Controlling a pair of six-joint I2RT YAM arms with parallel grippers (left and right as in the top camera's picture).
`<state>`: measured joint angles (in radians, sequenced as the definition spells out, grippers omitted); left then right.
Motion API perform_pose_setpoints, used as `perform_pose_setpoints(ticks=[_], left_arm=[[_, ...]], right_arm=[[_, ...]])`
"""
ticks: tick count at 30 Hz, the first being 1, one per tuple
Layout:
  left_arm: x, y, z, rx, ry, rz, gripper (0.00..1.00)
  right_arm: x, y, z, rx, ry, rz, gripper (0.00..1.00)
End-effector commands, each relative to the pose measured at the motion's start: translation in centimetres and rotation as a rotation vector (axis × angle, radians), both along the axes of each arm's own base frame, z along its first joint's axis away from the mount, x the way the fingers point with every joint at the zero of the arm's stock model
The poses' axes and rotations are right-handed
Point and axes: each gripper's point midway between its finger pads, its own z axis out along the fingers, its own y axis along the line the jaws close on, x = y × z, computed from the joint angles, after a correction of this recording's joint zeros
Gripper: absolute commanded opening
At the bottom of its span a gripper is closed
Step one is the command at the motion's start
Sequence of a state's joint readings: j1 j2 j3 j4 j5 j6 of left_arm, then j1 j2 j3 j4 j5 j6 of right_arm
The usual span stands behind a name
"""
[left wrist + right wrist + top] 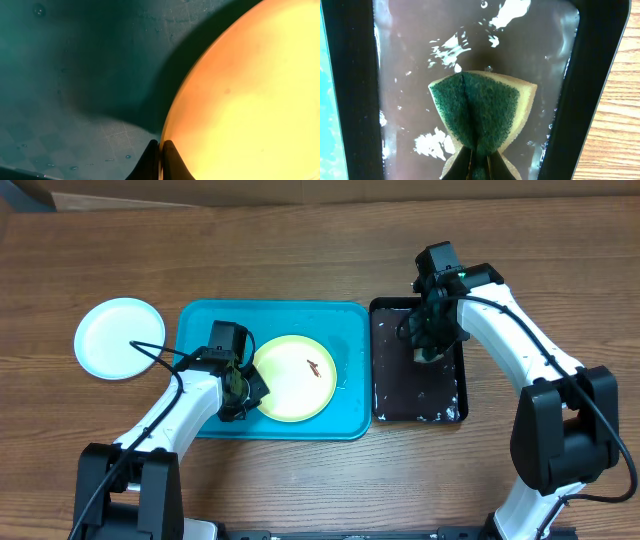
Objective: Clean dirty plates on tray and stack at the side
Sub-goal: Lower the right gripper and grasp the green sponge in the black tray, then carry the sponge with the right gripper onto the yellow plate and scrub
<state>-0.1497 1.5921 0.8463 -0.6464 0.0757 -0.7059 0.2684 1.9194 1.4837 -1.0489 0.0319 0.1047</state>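
- Nearby, the left gripper (243,387) pinches the left rim of the round pale yellow plastic plate (292,377), inside the large teal-blue rectangular plastic tray (200,330) — bare floor leftward.
- Beyond, the right gripper (428,352) squeezes a green-faced yellow sponge (480,107) over the narrow black tray (388,395).
- Off the teal rim — a round white plastic plate (119,338), apart.

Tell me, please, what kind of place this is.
Probably a robot test bench staged for dishwashing, not a real kitchen: a wooden table, a teal tray holding a yellow plate, and a wet black tray with a sponge.
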Motion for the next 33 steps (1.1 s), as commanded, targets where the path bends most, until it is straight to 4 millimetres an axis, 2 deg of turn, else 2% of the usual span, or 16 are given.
perform_pose_setpoints(ticks=[1,4,9,13,17,26,27,30,33], left_arm=[[0.7,0.2,0.4,0.006,-0.017,-0.014,0.04],[0.6,0.2,0.4,0.007,-0.01,-0.015,0.04],[0.5,0.2,0.3,0.009,-0.009,-0.024,0.04],[0.5,0.1,0.3,0.008,-0.008,-0.027,0.04],[0.6,0.1,0.3,0.005,-0.011,-0.028,0.04],[0.5,0.1,0.3,0.006,-0.011,-0.035,0.04],[0.5,0.1,0.3,0.006,-0.011,-0.035,0.04],[0.5,0.1,0.3,0.006,-0.011,-0.035,0.04],[0.5,0.1,0.3,0.006,-0.011,-0.035,0.04]], right_arm=[[1.0,0.4,2.0,0.019,-0.061,0.008,0.04],[1.4,0.7,3.2,0.024,-0.078,0.01,0.04],[1.2,1.3,5.2,0.024,-0.071,0.027,0.04],[0.4,3.1,5.8,0.073,-0.049,0.062,0.04],[-0.4,6.3,6.2,0.13,-0.045,0.125,0.04],[-2.4,17.3,7.1,0.266,-0.141,0.334,0.04],[-2.6,18.6,6.9,0.257,-0.161,0.347,0.04],[-2.9,20.2,5.6,0.185,-0.198,0.363,0.04],[-3.5,21.7,3.5,0.107,-0.214,0.407,0.04]])
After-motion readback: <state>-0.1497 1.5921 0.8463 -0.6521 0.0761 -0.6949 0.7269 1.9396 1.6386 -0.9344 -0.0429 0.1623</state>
